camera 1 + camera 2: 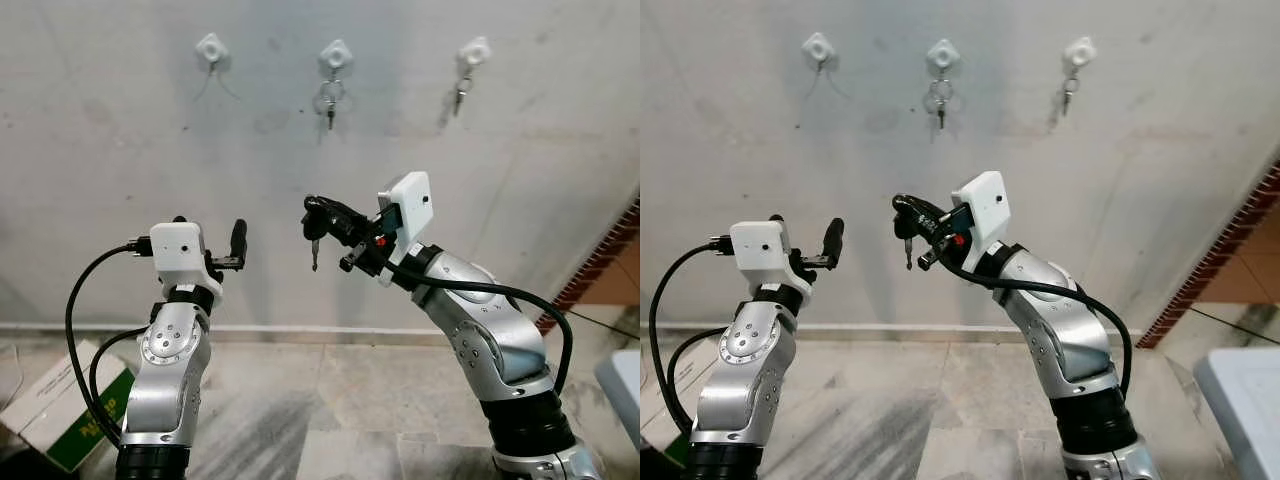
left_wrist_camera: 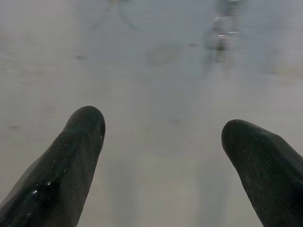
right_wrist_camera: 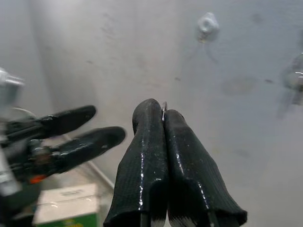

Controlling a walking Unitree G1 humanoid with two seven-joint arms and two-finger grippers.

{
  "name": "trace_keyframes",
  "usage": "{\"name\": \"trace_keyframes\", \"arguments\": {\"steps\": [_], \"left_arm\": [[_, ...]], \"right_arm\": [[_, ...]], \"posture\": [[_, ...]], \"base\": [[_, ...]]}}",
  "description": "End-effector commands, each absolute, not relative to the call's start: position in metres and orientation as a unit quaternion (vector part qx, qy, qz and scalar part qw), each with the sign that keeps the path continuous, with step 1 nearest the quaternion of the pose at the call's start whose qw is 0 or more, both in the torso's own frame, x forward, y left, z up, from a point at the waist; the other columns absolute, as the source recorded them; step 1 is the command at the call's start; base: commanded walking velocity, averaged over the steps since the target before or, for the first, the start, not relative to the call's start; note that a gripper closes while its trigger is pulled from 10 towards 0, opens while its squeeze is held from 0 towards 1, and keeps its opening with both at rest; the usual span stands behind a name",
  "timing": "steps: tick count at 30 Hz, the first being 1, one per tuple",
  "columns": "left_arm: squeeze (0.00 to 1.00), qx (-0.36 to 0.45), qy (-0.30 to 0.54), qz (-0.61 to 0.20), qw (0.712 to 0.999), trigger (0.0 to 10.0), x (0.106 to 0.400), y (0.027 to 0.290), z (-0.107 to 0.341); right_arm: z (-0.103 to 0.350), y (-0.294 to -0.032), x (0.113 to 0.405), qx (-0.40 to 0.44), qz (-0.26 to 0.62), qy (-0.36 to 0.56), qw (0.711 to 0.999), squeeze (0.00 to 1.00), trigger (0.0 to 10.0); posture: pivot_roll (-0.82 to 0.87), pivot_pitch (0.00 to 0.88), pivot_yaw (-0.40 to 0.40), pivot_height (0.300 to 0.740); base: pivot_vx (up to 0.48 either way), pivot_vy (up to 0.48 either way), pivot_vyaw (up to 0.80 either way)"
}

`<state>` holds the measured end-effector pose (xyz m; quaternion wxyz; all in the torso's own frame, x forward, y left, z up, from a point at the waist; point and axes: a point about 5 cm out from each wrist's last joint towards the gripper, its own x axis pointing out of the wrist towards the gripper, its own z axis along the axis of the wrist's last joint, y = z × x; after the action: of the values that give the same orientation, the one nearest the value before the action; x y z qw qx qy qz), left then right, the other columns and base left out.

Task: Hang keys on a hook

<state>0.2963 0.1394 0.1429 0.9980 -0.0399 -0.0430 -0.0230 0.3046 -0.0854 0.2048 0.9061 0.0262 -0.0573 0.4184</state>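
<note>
Three white hooks are fixed high on the grey wall. The left hook (image 1: pixel 212 48) is bare, the middle hook (image 1: pixel 335 57) carries keys (image 1: pixel 330 103), and the right hook (image 1: pixel 473 51) carries a key too. My right gripper (image 1: pixel 316 212) is raised in front of the wall, well below the hooks, shut on a key ring whose key (image 1: pixel 315 254) dangles beneath the fingers. In the right wrist view the fingers (image 3: pixel 163 142) press together with the ring's edge (image 3: pixel 164 106) between their tips. My left gripper (image 1: pixel 236 243) is held up lower left, open and empty.
A white and green cardboard box (image 1: pixel 62 412) lies on the tiled floor by my left arm. A brick edge (image 1: pixel 600 262) runs along the right. A pale grey object (image 1: pixel 622 390) sits at the lower right.
</note>
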Motion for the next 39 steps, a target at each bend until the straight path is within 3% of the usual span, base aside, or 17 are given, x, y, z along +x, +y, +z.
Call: {"name": "trace_keyframes", "arguments": {"steps": [1,14,34,39], "left_arm": [[0.0,-0.032,-0.039,-0.01,0.999,10.0,0.297,0.149,0.142],[0.0,-0.03,-0.035,-0.015,0.999,10.0,0.299,0.147,0.142],[0.0,-0.028,-0.041,-0.048,0.998,10.0,0.3,0.135,0.143],[0.0,-0.028,-0.04,-0.058,0.997,10.0,0.3,0.132,0.143]], "right_arm": [[0.211,-0.08,0.305,0.027,0.422,-0.07,0.903,0.0,10.0],[0.211,-0.082,0.306,0.023,0.41,-0.072,0.909,0.0,10.0],[0.212,-0.083,0.309,0.011,0.402,-0.08,0.912,0.0,10.0],[0.212,-0.083,0.309,0.008,0.403,-0.079,0.912,0.0,10.0]], "posture": [[0.0,0.012,0.04,0.74],[-0.01,0.018,0.049,0.74],[-0.01,0.018,0.05,0.74],[-0.01,0.022,0.047,0.74]], "base": [[0.0,0.48,0.0],[0.0,0.48,0.0],[0.0,0.0,-0.01],[0.0,0.0,0.8]]}}
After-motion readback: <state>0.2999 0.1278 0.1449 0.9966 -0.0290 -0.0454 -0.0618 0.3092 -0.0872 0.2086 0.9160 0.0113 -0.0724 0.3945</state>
